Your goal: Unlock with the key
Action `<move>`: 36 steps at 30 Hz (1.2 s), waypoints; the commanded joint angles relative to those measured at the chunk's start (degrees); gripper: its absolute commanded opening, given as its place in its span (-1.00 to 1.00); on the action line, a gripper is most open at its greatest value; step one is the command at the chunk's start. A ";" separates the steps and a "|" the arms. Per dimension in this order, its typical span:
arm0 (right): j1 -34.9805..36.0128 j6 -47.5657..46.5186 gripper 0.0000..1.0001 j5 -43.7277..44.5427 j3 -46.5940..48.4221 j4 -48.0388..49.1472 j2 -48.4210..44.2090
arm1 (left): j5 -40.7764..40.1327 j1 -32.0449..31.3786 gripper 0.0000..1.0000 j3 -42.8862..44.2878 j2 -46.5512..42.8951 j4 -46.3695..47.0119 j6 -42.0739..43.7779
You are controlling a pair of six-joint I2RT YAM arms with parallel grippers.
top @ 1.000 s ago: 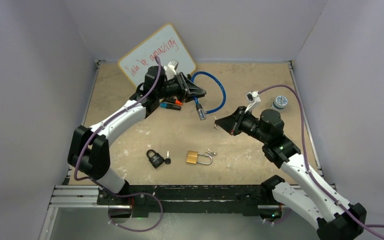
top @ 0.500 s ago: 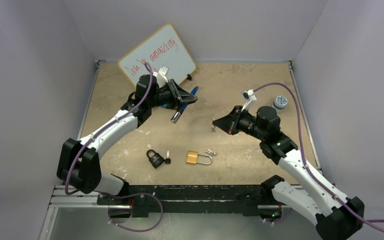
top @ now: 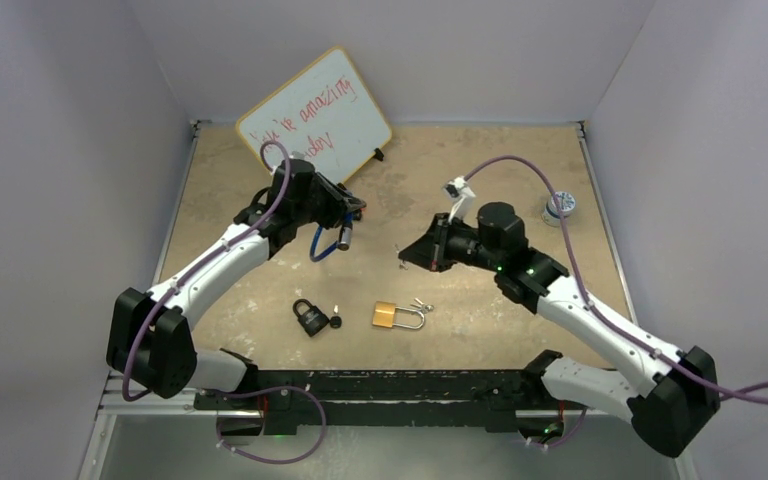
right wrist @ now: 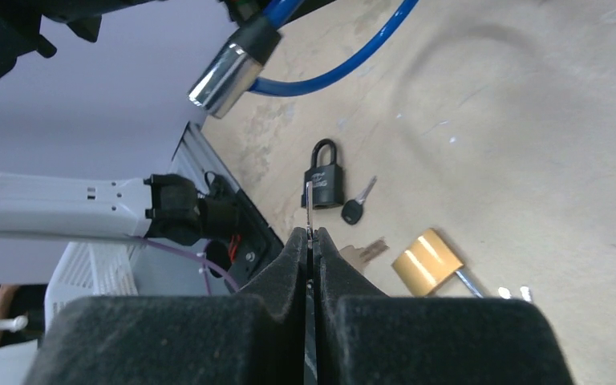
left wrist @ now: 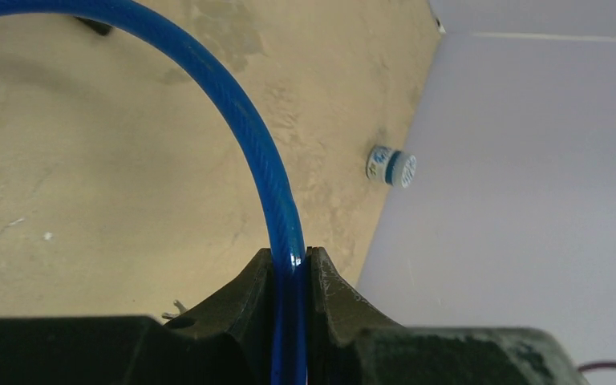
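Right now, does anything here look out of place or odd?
Nothing looks spilled or broken. The whiteboard sits askew, tilted against the back wall. The blue cable hangs in the air, pinched in the left hand. The right hand pinches a key.

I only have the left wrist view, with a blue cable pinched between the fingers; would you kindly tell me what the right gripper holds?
Observer: The right gripper is shut on a thin silver key.
Operator: Thanks; where do the padlocks lie?
Observer: A black padlock and a brass padlock lie side by side on the tan table, near the arm bases.
Operator: And the loose end?
Observer: The blue cable ends in a silver metal cylinder hanging beside the left gripper.
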 commanded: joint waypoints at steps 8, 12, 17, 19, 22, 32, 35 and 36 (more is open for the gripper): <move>9.80 -1.03 -1.00 4.52 12.40 -6.60 11.11 | -15.69 -0.96 -1.00 3.67 0.82 -11.00 -9.96; 10.36 -2.11 -1.00 1.48 13.24 -7.69 12.68 | -15.36 -1.93 -1.00 2.01 3.02 -9.46 -11.34; 11.66 -3.34 -1.00 0.18 16.70 -11.41 16.54 | -16.09 -2.36 -1.00 1.28 6.11 -8.12 -12.22; 12.03 -3.05 -1.00 2.02 17.81 -12.92 17.74 | -16.39 -2.45 -1.00 0.93 6.77 -7.76 -12.40; 12.11 -1.58 -1.00 4.31 19.23 -14.29 19.42 | -16.24 -2.46 -1.00 -0.19 6.95 -6.49 -12.90; 12.18 0.32 -1.00 6.90 20.76 -13.33 20.13 | -15.73 -2.46 -1.00 -2.58 6.06 -5.32 -13.15; 12.24 0.87 -1.00 6.27 20.68 -12.61 20.40 | -15.48 -2.42 -1.00 -2.88 5.86 -5.18 -13.15; 12.22 0.99 -1.00 6.13 20.70 -12.37 20.55 | -15.33 -2.37 -1.00 -2.93 5.91 -4.96 -13.07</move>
